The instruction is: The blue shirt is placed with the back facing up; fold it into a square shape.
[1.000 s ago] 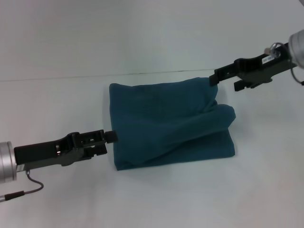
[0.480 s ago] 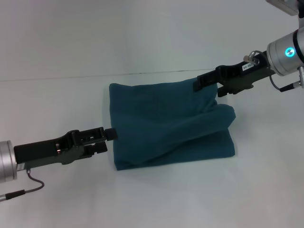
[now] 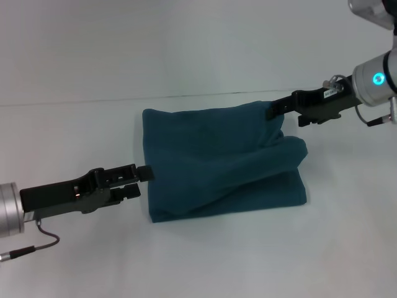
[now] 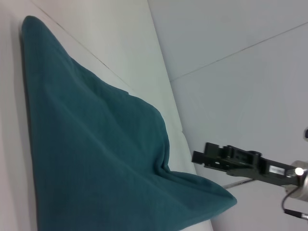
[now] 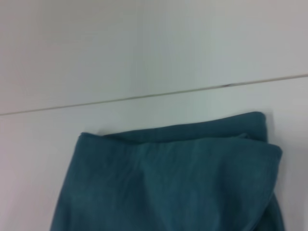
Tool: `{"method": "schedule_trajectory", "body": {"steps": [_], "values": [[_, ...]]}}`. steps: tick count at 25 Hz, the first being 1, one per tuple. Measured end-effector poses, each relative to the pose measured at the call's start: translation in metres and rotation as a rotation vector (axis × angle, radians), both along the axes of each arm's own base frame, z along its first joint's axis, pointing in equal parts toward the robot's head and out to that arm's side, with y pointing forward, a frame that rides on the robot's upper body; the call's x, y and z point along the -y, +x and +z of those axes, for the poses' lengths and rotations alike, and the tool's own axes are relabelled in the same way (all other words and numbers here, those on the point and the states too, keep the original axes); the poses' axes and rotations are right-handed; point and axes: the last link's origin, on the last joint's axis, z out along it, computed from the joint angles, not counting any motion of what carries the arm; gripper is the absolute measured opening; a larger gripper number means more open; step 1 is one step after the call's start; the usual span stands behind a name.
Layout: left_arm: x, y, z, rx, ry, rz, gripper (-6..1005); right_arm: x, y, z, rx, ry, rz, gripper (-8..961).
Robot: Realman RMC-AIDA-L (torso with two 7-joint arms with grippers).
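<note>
The blue shirt (image 3: 217, 164) lies folded into a rough square on the white table, with a rounded bulge of fabric along its right side. No lettering shows on it. My left gripper (image 3: 146, 172) hovers at the shirt's left edge, its tip clear of the cloth. My right gripper (image 3: 273, 110) hovers at the shirt's far right corner. The left wrist view shows the shirt (image 4: 96, 159) with the right gripper (image 4: 199, 158) beyond it. In the right wrist view the shirt's (image 5: 168, 178) layered far edge fills the lower part.
The white table (image 3: 205, 261) extends around the shirt on all sides. The tabletop continues behind it, past a thin seam (image 3: 93, 101). A cable (image 3: 43, 239) hangs under my left arm.
My right gripper reached in over the shirt's far right corner, then drew back to the right. The left gripper barely shifted. The shirt's shape is unchanged.
</note>
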Motion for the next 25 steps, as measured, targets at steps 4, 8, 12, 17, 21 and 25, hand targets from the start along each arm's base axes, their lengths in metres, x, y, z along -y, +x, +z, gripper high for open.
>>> {"method": "schedule_trajectory", "body": {"steps": [4,8,12,17,21,25], "values": [[-0.001,0.0,0.0,-0.002,0.004,0.004,750,-0.002,0.009,-0.014,0.018,0.045,-0.011,932],[-0.002,-0.001,0.0,-0.007,0.011,0.01,749,-0.005,0.016,-0.027,0.035,0.092,-0.014,921],[-0.002,-0.002,-0.003,-0.005,0.009,0.018,749,-0.006,0.018,-0.037,0.036,0.122,-0.016,909],[-0.003,-0.003,-0.004,-0.006,0.01,0.024,749,-0.008,0.018,-0.045,0.035,0.161,-0.021,895],[-0.003,-0.002,-0.005,-0.006,0.01,0.022,749,-0.007,0.019,-0.051,0.031,0.164,-0.034,884],[-0.003,-0.002,-0.006,-0.004,0.009,0.022,750,-0.007,0.018,-0.052,0.029,0.162,-0.033,796]]}}
